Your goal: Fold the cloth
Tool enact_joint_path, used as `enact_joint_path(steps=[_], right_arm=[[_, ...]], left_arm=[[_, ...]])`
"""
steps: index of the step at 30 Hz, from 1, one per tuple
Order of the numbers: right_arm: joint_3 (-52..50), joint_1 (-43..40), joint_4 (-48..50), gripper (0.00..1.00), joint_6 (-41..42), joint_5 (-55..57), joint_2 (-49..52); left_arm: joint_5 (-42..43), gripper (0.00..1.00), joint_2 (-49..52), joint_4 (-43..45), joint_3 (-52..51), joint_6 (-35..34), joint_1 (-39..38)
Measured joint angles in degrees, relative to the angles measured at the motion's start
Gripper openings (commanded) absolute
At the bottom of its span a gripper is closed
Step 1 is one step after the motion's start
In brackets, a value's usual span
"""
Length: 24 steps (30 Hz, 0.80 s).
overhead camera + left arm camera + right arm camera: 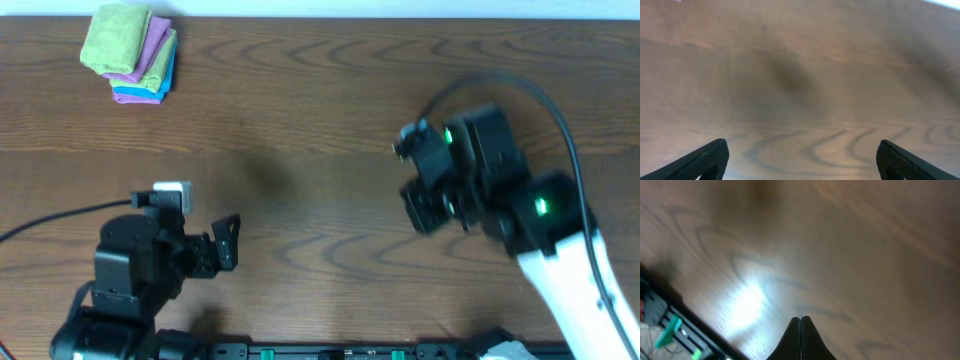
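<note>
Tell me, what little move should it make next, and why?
Probably open the right arm's jaws. The left arm's jaws stand open already; the right arm has its jaws shut, and no cloth lies between the arms.

I look down on a brown wood-grain surface (320, 100). Near its far left corner, seen from overhead, a purple cloth (155, 42) lies folded in a small stack, with a blue cloth (138, 94) near the bottom. A dim dark patch (790, 77) sits on the grain, perhaps a shadow. In my right wrist view, a bright glare (747, 305) shines on the wood.
</note>
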Motion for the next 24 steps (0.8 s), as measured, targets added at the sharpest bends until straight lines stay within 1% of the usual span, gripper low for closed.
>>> enact_joint_path(steps=[1,2,5,7,11,24], right_arm=[[-3.1,0.0,1.0,0.71,0.1,0.1,-2.7],[-5.4,0.0,1.9,0.99,0.0,0.1,-4.8],[-8.7,0.0,3.2,0.99,0.2,0.3,-8.7],[-9.2,0.0,3.2,0.99,0.2,0.4,-9.5],[-9.3,0.0,3.2,0.99,0.3,0.5,-9.5],[-9.3,0.0,3.2,0.99,0.3,0.6,-9.5]], left_arm=[[-0.1,0.95,-0.4,-0.2,-1.0,0.0,0.0],[-0.1,0.95,-0.7,-0.3,-1.7,0.0,0.0],[-0.2,0.95,-0.7,-0.3,-3.0,-0.2,0.0],[-0.1,0.95,-0.7,-0.3,-3.0,-0.7,0.0],[-0.2,0.95,-0.7,-0.3,-3.0,-1.8,0.0],[-0.3,0.95,-0.7,-0.3,-3.0,-2.0,0.0]])
